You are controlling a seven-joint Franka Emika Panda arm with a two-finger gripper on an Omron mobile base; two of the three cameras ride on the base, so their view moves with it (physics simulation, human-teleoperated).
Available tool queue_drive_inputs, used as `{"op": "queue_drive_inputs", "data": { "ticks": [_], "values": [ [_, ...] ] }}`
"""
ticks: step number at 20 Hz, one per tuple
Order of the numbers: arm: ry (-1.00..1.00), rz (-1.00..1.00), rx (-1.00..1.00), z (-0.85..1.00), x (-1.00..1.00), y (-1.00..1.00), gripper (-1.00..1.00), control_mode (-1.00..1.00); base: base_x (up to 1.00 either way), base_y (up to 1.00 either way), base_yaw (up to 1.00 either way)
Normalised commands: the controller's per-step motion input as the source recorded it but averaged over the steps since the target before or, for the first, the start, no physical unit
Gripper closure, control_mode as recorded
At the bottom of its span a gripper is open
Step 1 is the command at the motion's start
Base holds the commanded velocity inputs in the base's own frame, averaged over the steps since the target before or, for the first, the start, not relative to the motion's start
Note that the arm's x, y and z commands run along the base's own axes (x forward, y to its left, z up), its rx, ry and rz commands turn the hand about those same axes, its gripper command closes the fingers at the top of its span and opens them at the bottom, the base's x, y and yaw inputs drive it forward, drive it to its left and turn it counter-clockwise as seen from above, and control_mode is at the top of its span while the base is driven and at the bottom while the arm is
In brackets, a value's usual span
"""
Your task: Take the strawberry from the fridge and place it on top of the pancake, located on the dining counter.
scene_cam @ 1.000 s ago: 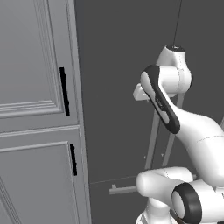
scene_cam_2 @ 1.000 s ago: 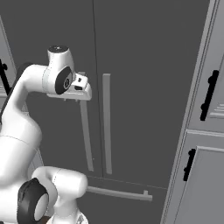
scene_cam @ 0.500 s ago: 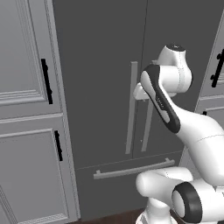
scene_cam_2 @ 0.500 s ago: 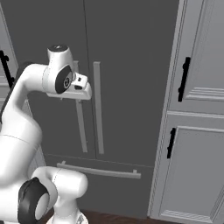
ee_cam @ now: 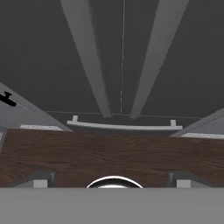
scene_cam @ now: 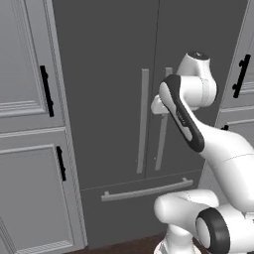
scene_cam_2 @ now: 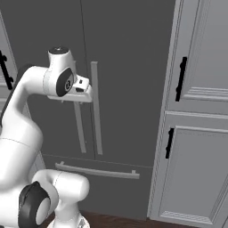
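The fridge [scene_cam: 114, 89] is the largest thing here, a tall dark grey appliance with both upper doors shut, so nothing of its inside can be seen and the strawberry's place cannot be told. Two long grey bar handles [scene_cam_2: 95, 107] run upright beside the seam between the doors, and a horizontal bar handle [scene_cam: 147, 190] crosses the lower drawer front. In the left base view a light grey panelled cabinet [scene_cam: 25, 124] with short black handles [scene_cam: 46, 91] stands against the fridge's left side; the right base view shows the matching panelled cabinet [scene_cam_2: 200, 116] on the fridge's other side, with its own black handles [scene_cam_2: 180, 79]. The white arm [scene_cam: 188, 114] is raised in front of the door seam, its hand close to the bar handles but apart from them. Like the base views, the hand view shows a strip of dark brown wooden floor [ee_cam: 109, 153] below the drawer handle, with both bar handles converging downward toward it. The pincer [ee_cam: 109, 180] stands wide, its two finger tips [ee_cam: 38, 179] far apart at the lower edge, holding nothing.
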Motion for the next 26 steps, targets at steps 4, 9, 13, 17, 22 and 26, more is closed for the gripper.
{"op": "queue_drive_inputs", "data": {
  "ticks": [4,9,13,17,22,26],
  "values": [
    [0.0,0.0,0.0,0.0,0.0,0.0,-1.0,1.0,-0.33,-0.23,0.0],
    [0.0,0.0,0.0,0.0,0.0,0.0,-1.0,1.0,-0.13,0.0,0.0],
    [0.01,0.01,0.0,-0.1,0.35,0.0,-1.0,-1.0,0.0,0.0,0.0],
    [-0.03,0.04,0.0,-0.14,0.78,-0.17,-1.0,-1.0,0.0,0.0,0.0],
    [-0.08,0.02,0.0,-0.05,0.82,-0.21,-1.0,-1.0,0.0,0.0,0.0],
    [-0.05,0.0,0.0,0.0,0.63,-0.03,-1.0,-1.0,0.0,0.0,0.0]
  ]
}}
